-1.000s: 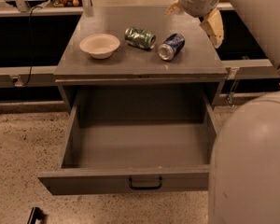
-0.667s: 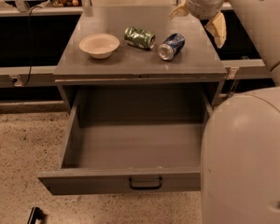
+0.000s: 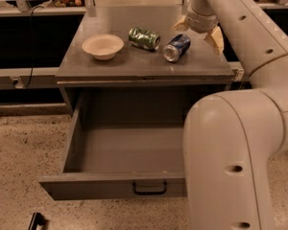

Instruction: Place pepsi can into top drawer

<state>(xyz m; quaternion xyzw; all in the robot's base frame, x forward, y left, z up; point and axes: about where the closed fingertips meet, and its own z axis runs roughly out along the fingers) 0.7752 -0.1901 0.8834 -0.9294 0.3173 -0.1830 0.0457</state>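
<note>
The pepsi can [image 3: 176, 47], dark blue with silver ends, lies on its side on the grey cabinet top [image 3: 134, 63], right of centre. The gripper [image 3: 198, 32] hangs just above and behind the can's far end, its two tan fingers [image 3: 214, 39] spread wide apart, one on each side, holding nothing. The top drawer [image 3: 127, 150] is pulled fully open below the cabinet top, its inside bare, with a small black handle [image 3: 149, 189] on its front panel.
A green dented can [image 3: 144, 38] lies left of the pepsi can. A cream bowl [image 3: 102, 46] sits further left. The robot's large white arm [image 3: 230, 143] covers the drawer's right side. Dark shelving runs behind; speckled floor lies in front.
The gripper has moved left and down, from beyond the can's right side to just over its far end. The can, bowl and drawer have not moved.
</note>
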